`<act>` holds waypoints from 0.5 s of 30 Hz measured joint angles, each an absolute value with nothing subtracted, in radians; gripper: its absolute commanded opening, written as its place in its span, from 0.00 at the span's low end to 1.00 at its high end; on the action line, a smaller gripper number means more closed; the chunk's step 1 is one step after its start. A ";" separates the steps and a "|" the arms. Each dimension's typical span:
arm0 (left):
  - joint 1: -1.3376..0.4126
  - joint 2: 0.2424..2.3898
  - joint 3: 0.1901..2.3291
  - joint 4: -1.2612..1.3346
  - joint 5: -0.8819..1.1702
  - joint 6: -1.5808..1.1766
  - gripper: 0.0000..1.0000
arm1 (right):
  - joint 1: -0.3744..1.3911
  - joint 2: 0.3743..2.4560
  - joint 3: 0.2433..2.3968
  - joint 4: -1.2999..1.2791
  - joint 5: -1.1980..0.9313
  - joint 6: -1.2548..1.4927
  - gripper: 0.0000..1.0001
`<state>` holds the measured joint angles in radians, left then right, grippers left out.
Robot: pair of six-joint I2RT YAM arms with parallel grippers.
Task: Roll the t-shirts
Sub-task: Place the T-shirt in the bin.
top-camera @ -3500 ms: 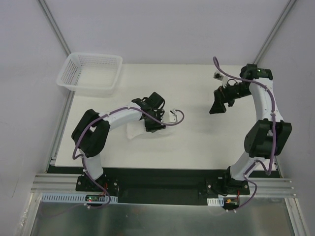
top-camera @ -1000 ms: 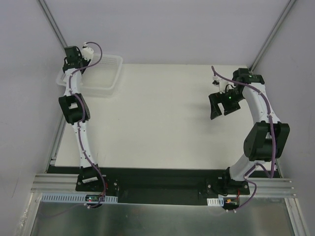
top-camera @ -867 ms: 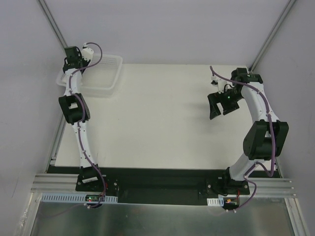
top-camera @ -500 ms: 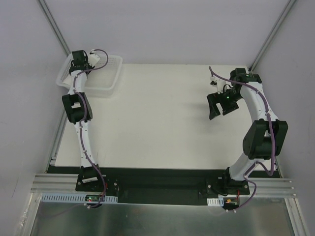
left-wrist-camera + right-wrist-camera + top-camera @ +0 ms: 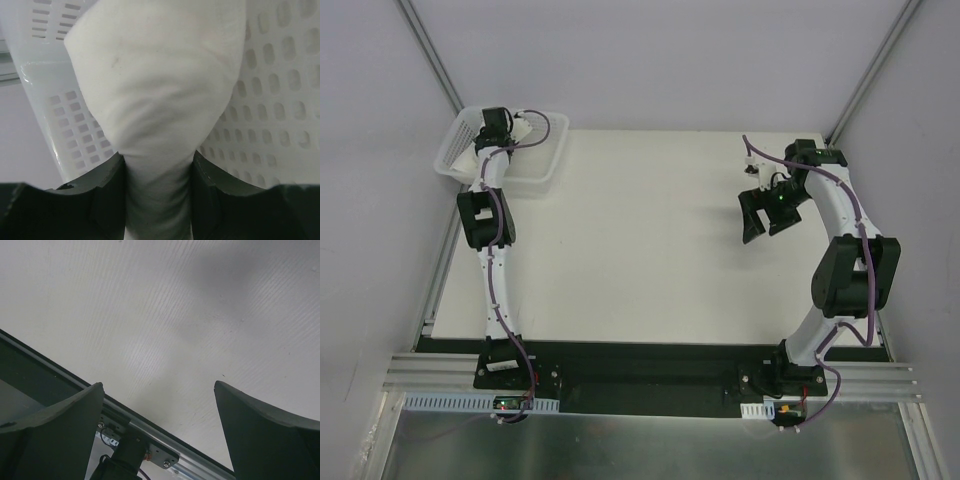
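Left gripper pinches a bunched white t-shirt between its two dark jaws. The cloth widens above them in the middle of the wrist view, with the white mesh basket behind it. In the top view this gripper is at the upper left, over the basket, and some of the shirt can be made out there. Right gripper, at the right of that view, is spread wide above the white table.
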<state>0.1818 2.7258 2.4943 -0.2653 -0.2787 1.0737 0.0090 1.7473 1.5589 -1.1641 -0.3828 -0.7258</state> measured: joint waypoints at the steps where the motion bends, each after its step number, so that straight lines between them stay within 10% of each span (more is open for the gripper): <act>1: 0.181 2.730 2.494 -0.256 -0.303 1.084 0.00 | 0.009 1.747 1.560 -1.163 -0.383 -0.726 0.96; 15: 0.185 2.749 2.492 -0.194 -0.446 1.146 0.00 | 0.008 1.772 1.578 -1.158 -0.390 -0.723 0.96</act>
<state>0.1848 2.7491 2.4924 -0.1936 -0.4458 1.1461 0.0082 1.7721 1.5784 -1.1584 -0.3904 -0.7227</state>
